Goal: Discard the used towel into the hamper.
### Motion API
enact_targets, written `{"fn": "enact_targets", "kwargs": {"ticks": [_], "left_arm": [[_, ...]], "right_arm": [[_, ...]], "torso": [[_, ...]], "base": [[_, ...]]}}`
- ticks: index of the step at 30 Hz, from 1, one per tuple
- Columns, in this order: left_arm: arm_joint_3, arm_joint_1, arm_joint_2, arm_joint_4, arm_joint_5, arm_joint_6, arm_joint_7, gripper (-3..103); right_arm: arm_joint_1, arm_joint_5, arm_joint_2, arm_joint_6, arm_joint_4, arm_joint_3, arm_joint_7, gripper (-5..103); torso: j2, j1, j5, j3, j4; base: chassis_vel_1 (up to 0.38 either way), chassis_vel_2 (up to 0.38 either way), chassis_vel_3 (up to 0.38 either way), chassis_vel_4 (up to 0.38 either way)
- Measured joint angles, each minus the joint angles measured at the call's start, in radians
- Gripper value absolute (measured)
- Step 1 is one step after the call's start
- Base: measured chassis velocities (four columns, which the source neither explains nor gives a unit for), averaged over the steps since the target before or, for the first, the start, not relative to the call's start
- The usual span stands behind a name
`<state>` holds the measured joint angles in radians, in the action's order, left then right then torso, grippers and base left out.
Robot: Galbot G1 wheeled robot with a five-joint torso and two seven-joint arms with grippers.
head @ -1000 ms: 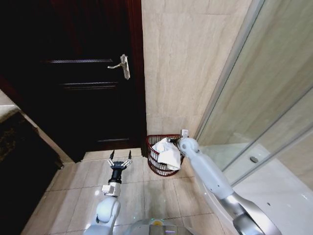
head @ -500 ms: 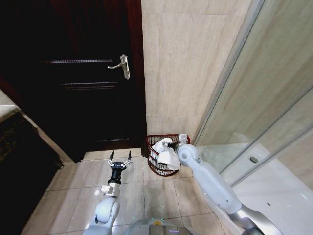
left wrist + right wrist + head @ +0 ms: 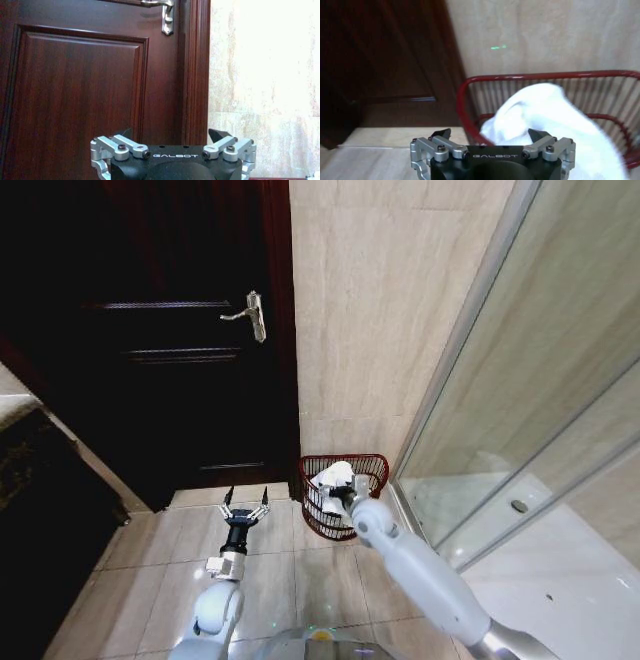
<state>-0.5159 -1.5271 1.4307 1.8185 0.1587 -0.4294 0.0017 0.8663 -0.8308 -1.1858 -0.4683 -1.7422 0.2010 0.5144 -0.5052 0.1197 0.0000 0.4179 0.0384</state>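
On the left, before the door, our left gripper hangs over the floor with fingers spread, holding nothing. Rightward, the towel lies in the hamper by the wall; our right gripper hangs over the towel, inside the rim, fingers apart and empty.

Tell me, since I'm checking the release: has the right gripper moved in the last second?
Yes. The right gripper has moved level and is over the hamper, fingers open, leaving the towel inside.
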Motion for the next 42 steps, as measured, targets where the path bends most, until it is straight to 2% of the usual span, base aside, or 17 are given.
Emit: {"fn": "enact_targets", "kwargs": {"ticks": [1,4,8,10,13,15,21,29,42], "left_arm": [[0.000,0.000,0.000,0.000,0.000,0.000,0.000,100],[0.000,0.000,0.001,0.000,0.000,0.000,0.003,100],[0.001,-0.002,0.003,0.003,0.000,0.000,0.005,100],[0.001,-0.003,0.003,0.004,0.000,0.000,0.006,100],[-0.002,-0.006,0.004,0.005,0.003,-0.001,0.007,100],[-0.003,-0.006,0.005,0.005,0.004,-0.001,0.008,100],[0.000,0.000,0.005,-0.005,0.010,-0.003,0.015,100],[0.016,0.022,0.007,-0.009,0.003,0.006,0.020,100],[0.000,0.025,-0.004,-0.013,0.014,0.004,0.020,100]], "right_arm": [[0.000,0.000,0.000,0.000,0.000,0.000,0.000,100],[0.009,-0.005,-0.007,0.083,0.015,0.032,-0.045,100],[-0.016,-0.027,-0.017,0.127,0.036,0.053,-0.092,100],[-0.028,-0.038,-0.022,0.129,0.038,0.060,-0.090,100],[-0.060,-0.070,-0.032,0.086,0.038,0.065,-0.013,100],[-0.061,-0.069,-0.026,0.070,0.038,0.060,-0.004,100],[-0.019,-0.066,0.053,0.010,0.004,-0.013,0.018,100],[0.018,-0.079,0.097,-0.005,-0.034,-0.070,0.024,100],[0.033,-0.080,0.065,-0.005,-0.013,-0.065,0.019,100]], "torso": [[0.000,0.000,0.0000,0.000,0.0000],[0.000,0.000,0.0000,0.000,0.0000],[0.000,0.000,0.0000,0.000,0.0000],[0.000,0.000,0.0000,0.000,0.0000],[0.000,0.000,-0.0001,0.000,0.0002],[0.000,0.000,0.0001,0.000,0.0003],[0.000,0.000,0.0001,0.000,-0.0001],[0.000,0.000,0.0001,0.000,0.0000],[0.000,0.000,0.0001,0.000,0.0001]], "base": [[0.000,0.000,0.000,0.000],[0.000,0.000,0.000,0.000],[0.000,0.000,0.000,0.000],[0.000,0.000,0.000,0.000],[0.000,0.000,0.000,0.000],[0.000,0.000,0.000,0.000],[0.000,0.000,0.000,0.000],[0.000,0.000,0.000,0.000],[0.000,0.000,0.000,0.000]]}}
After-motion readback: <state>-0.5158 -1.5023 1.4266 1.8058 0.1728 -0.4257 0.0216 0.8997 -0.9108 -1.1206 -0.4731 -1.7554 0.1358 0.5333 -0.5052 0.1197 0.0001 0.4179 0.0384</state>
